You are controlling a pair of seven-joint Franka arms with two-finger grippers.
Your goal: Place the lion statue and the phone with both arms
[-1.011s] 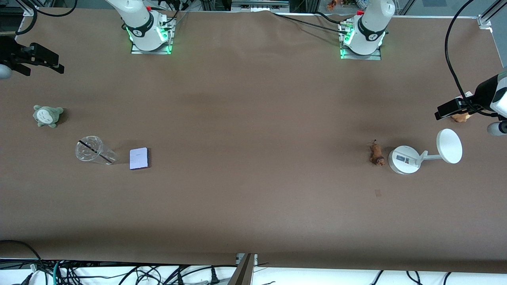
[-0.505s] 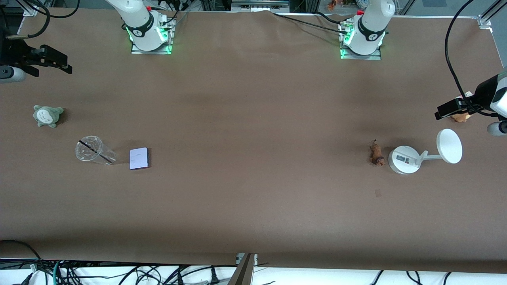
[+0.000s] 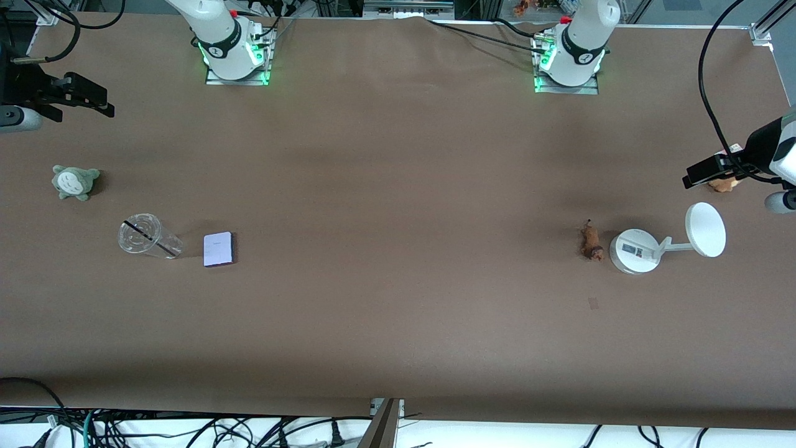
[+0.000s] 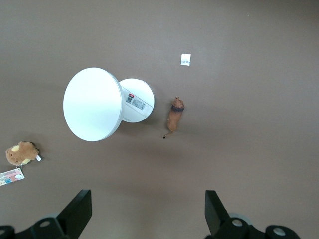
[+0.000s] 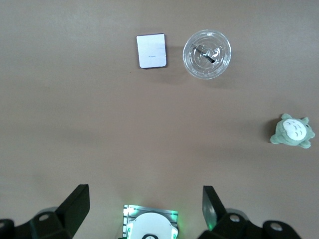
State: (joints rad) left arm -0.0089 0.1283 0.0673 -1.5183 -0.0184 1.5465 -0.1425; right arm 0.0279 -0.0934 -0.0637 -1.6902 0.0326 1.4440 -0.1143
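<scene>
Brown table (image 3: 398, 186) | one lion statue (image 3: 591, 242) | one phone (image 3: 217, 249) | one cup (image 3: 148, 236)

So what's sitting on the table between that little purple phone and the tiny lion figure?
Nothing: in the front view only bare brown table stretches from the phone to the lion statue.

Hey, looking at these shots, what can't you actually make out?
- Brown plush: front view, partly covered by the left tool.
- Card tag: left wrist view, cut by the edge, print too small.
- Lion statue face: too small in every view.
- Phone screen text: too small.
- Stand label: unreadable.
</scene>
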